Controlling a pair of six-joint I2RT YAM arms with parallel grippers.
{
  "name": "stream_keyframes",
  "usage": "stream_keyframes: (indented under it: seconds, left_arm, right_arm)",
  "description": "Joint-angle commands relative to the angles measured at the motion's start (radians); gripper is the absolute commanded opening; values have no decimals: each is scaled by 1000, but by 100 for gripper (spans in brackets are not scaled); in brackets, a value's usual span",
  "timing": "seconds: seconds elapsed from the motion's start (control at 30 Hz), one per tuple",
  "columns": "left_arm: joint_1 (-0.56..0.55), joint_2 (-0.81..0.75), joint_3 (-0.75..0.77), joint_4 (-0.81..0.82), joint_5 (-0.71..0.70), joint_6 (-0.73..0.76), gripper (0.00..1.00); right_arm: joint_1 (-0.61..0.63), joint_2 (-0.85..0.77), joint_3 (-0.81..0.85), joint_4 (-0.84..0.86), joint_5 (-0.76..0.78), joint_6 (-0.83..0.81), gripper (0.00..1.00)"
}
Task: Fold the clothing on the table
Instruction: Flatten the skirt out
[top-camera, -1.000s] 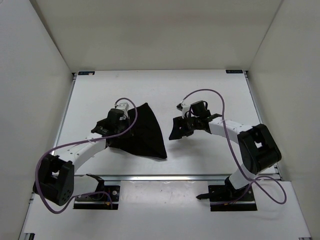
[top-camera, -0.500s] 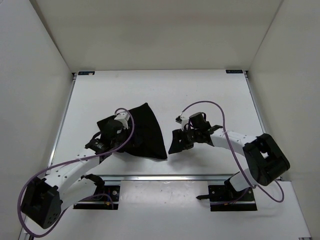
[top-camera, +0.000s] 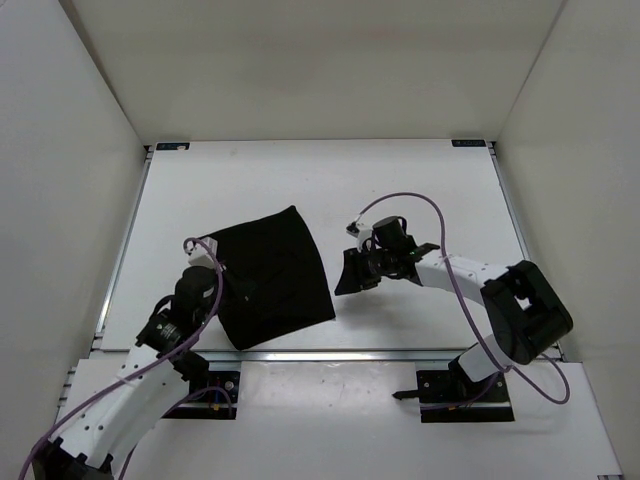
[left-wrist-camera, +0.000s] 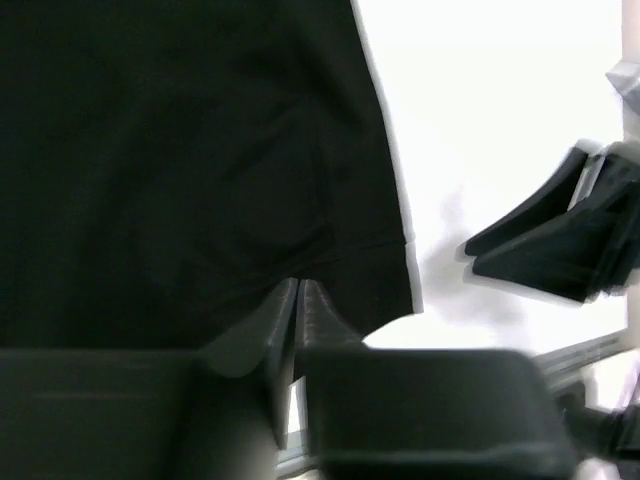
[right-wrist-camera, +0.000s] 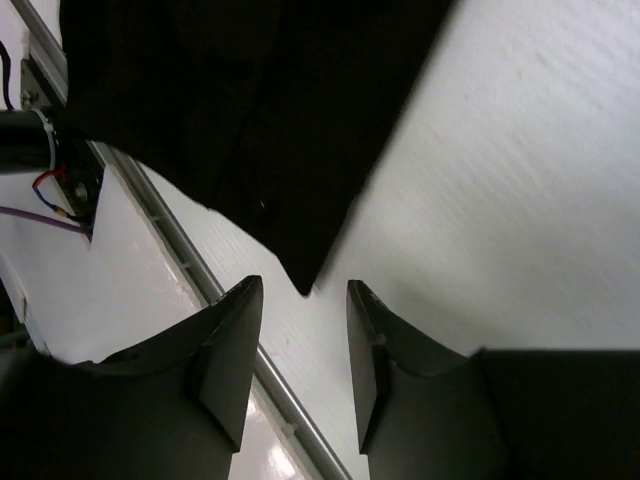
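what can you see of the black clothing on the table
The clothing is plain black, soft fabric with no markings, lying partly lifted as a rough four-sided shape on the white table, left of centre. A stitched hem shows near one edge. The left gripper meets its near edge; whether it grips is unclear.

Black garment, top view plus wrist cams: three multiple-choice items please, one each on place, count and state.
1. Where does the black garment lie on the table?
A. left of centre
B. far right corner
C. draped over the far edge

2. How many garments are on the table?
A. one
B. two
C. three

3. What is the right tool doing?
A. shut on the garment
B. open, holding nothing
C. out of view

Key:
1 A, the top view shows the cloth in the left half.
2 A, only one dark cloth shows.
3 B, the right wrist view shows its jaws apart over bare table, with the garment's corner just ahead.
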Motion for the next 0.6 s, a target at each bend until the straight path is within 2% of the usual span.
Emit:
stream_keyframes:
  seconds: [0.0, 0.03, 0.1, 0.23, 0.27, 0.3, 0.33, 0.37, 0.57]
  left_arm:
    - [-40, 64, 31, -53, -73, -33, 12]
    - [-65, 70, 39, -50, -99, -40, 4]
    - [-65, 102, 54, -44, -131, -37, 3]
    - [9, 194, 120, -46, -157, -16, 1]
    - [19, 208, 133, -52, -202, -8, 0]
    - [26, 243, 154, -44, -222, 4, 0]
    - [30, 275, 163, -35, -246, 12, 0]
    - [83, 348, 200, -23, -250, 57, 0]
    - [134, 499, 220, -6, -270, 85, 0]
  right_arm:
    - [27, 43, 129, 16, 4, -24, 31]
    - [18, 58, 153, 24, 4, -23, 30]
    - [18, 90, 219, 30, 2, -36, 29]
    - [19, 196, 361, 25, -12, -44, 28]
    - [24, 230, 377, 24, -24, -53, 23]
    - [30, 268, 422, 16, -36, -55, 5]
    - [30, 288, 449, -10, -32, -58, 0]
    - [57, 377, 563, -57, -27, -96, 0]
    - [97, 538, 705, -146, 24, -133, 0]
